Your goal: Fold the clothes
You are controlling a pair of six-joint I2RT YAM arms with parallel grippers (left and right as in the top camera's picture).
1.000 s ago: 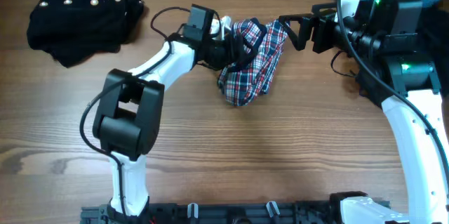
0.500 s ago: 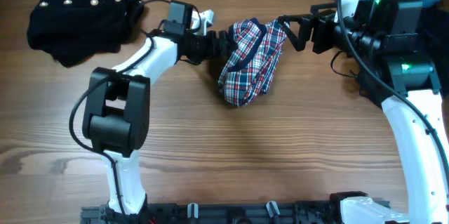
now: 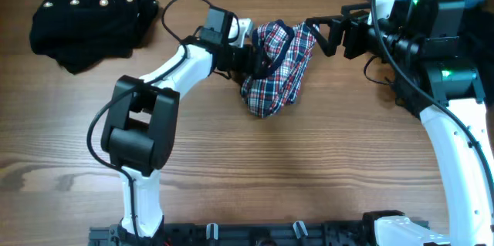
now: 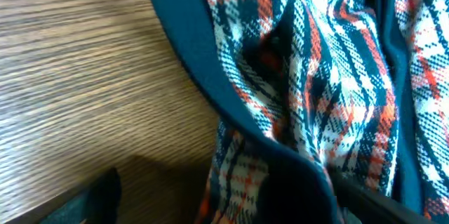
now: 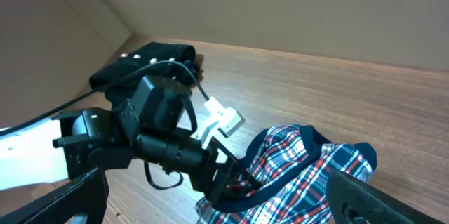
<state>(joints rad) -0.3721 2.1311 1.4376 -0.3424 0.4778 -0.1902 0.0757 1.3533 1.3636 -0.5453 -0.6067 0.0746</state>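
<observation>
One rumpled red/navy/wht plaid garment [image 3: 278, 65], navy-edged, bunched

White arms [image 3: 176, 67], black joints [image 3: 137, 136] (black cables [image 3: 174, 2])

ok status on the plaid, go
left jaws open, pushed into plaid at its left side. right jaws open, empty, raised well above the table. plaid bunched, not folded. black pile far left, nothing in the way.
</observation>
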